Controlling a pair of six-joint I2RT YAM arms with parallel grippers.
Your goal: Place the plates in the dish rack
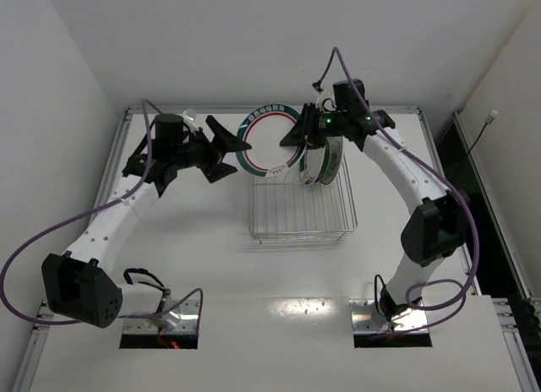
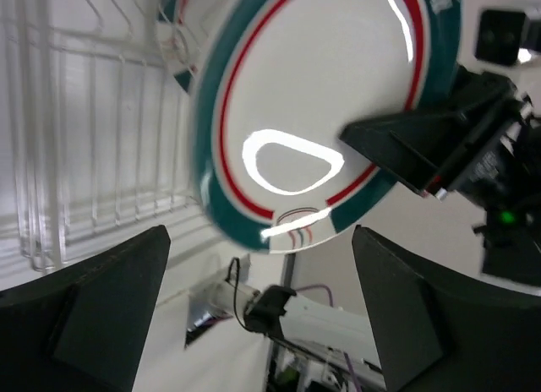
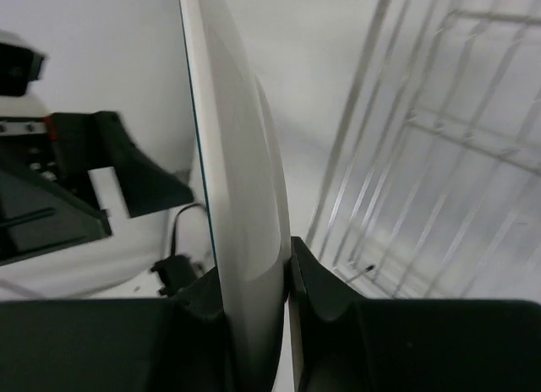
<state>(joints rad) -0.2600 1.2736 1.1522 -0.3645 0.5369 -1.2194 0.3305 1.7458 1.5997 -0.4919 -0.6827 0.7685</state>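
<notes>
My right gripper [image 1: 297,137] is shut on the rim of a white plate with teal and red rings [image 1: 269,139]. It holds the plate on edge above the table, just beyond the far left corner of the wire dish rack [image 1: 300,208]. In the right wrist view the plate [image 3: 237,155] is edge-on between my fingers [image 3: 325,286]. My left gripper [image 1: 237,155] is open just left of the plate and does not touch it. The left wrist view shows the plate's face [image 2: 321,105] beyond its spread fingers [image 2: 110,299]. Other plates [image 1: 324,161] stand upright in the rack's far right end.
The rack's wires [image 2: 84,155] lie left of the plate in the left wrist view and to the right in the right wrist view [image 3: 439,155]. The table's raised rim [image 1: 127,113] and white walls close in at the back and sides.
</notes>
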